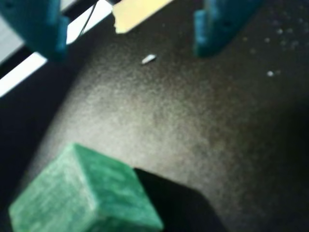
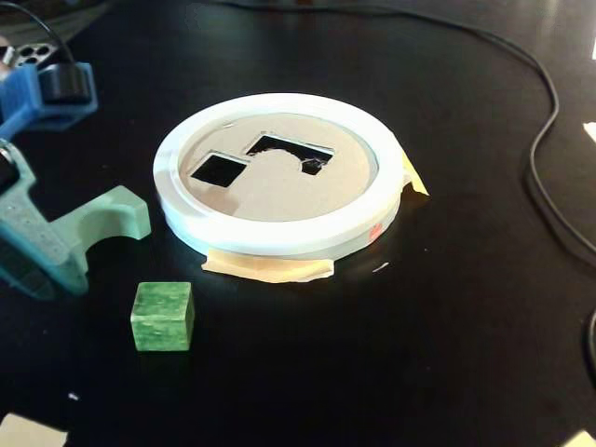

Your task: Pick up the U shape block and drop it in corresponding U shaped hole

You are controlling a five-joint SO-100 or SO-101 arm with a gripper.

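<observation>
1 U shape block [image 2: 110, 216] beside the tool [image 2: 37, 265], outside the U shaped hole [image 2: 284, 149]

The U shape block [image 2: 110, 219], pale mint green, lies near the left edge of the black table, one square leg pointing right; its other end seems hidden behind the arm. The U shaped hole [image 2: 290, 153], a dark arch-shaped cutout, sits in the tan round board [image 2: 279, 191], toward the board's far side.
</observation>
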